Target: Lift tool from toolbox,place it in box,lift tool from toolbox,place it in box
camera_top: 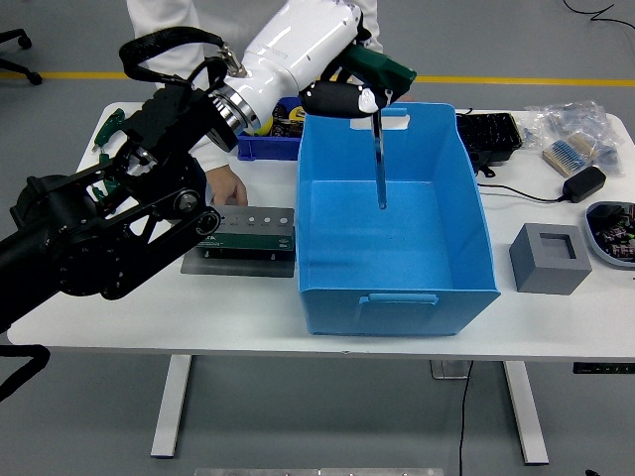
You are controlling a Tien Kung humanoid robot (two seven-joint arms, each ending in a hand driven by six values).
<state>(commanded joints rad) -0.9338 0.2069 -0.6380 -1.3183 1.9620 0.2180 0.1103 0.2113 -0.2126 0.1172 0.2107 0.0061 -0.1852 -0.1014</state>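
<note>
My left hand (349,87) is shut on a green-handled T-handle tool (380,149). It holds the tool over the large blue box (397,288), and the metal shaft hangs straight down inside the box with its tip above the floor. The grey and green toolbox block (246,235) sits on a dark plate left of the box, partly hidden behind my black left arm (109,238). A person's hand (228,185) rests on the table just behind the toolbox. The person's other hand is at the box's far handle (394,117).
A small blue bin (273,146) stands behind the toolbox. Green tools (107,129) lie at the far left. Right of the box are a grey square block (551,258), a black case (486,137), a charger with cable (583,182) and a tray of parts (615,230).
</note>
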